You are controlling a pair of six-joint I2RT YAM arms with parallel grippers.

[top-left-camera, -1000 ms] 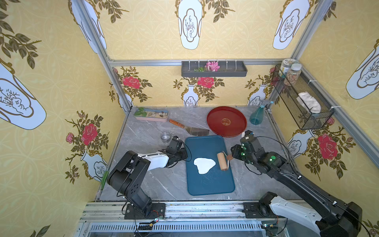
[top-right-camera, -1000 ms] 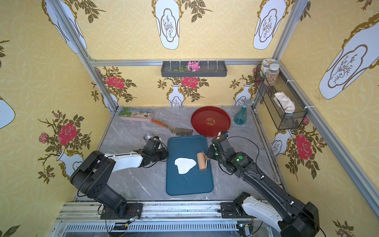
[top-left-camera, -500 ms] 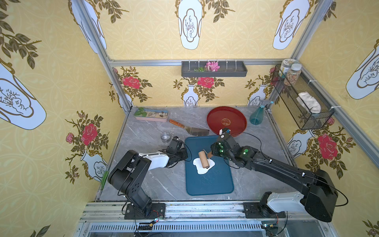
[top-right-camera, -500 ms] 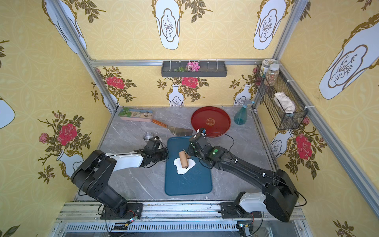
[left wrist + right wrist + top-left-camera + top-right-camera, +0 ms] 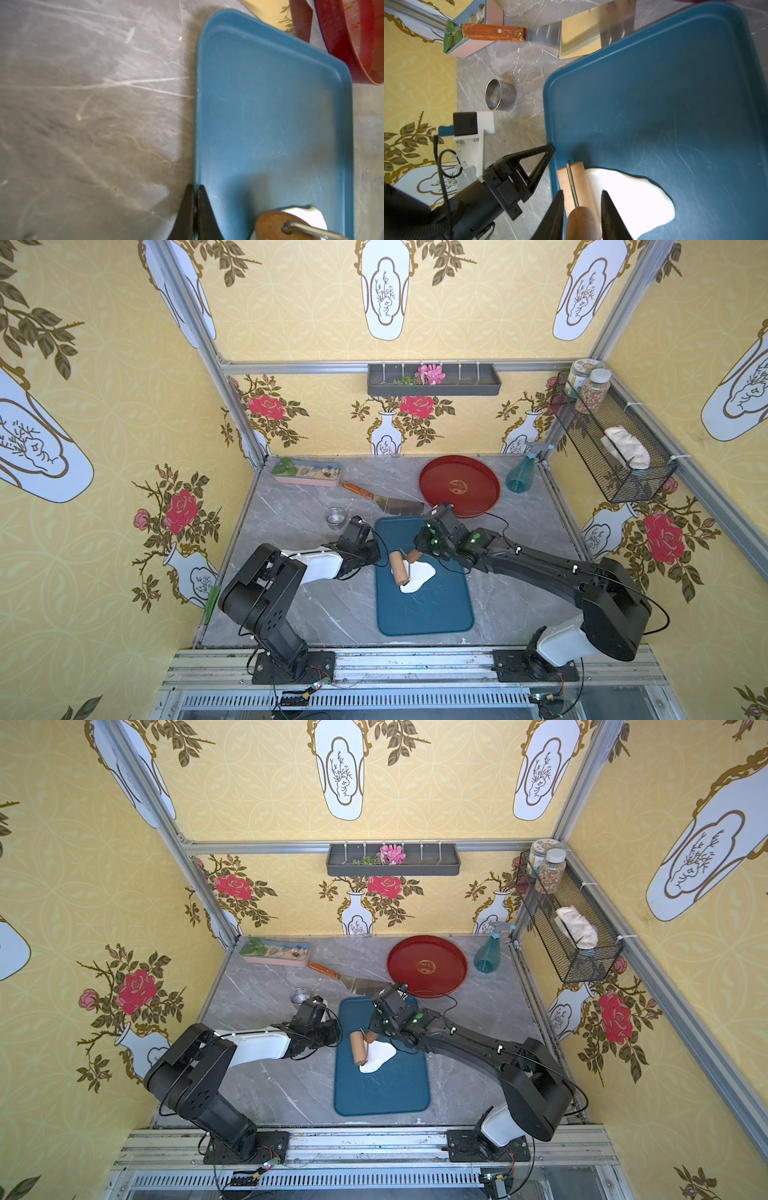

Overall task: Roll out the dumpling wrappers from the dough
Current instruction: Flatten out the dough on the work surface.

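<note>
A flattened, ragged white sheet of dough lies on the blue tray. No round dumpling wrappers are in view. My right gripper is shut on the wooden handle of a rolling pin, whose roller rests on the dough's left edge. My left gripper is shut on the tray's left rim, one finger on each side of it.
A steel ring cup stands just behind the left gripper. A wood-handled scraper, a red plate, a spray bottle and a pink planter sit toward the back.
The right arm has carried the rolling pin leftward from beside the dough's right edge, across the dough, to its left edge. The left gripper has closed at the tray's rim.
</note>
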